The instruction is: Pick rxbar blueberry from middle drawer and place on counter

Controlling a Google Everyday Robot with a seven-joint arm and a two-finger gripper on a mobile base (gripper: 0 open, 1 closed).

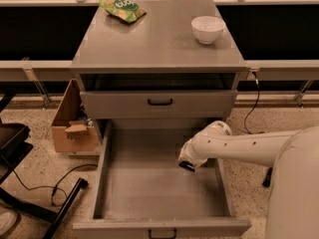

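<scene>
On counter, camera view: one green bag at back left, one white bowl at back right, well apart. Below, one drawer front, closed; one middle drawer pulled out, inside plain grey. One gripper on white arm hangs inside middle drawer, near right wall; its state not readable. Where rxbar is, not clear: only small dark piece at arm tip. One cardboard box on floor, left of drawer.
</scene>
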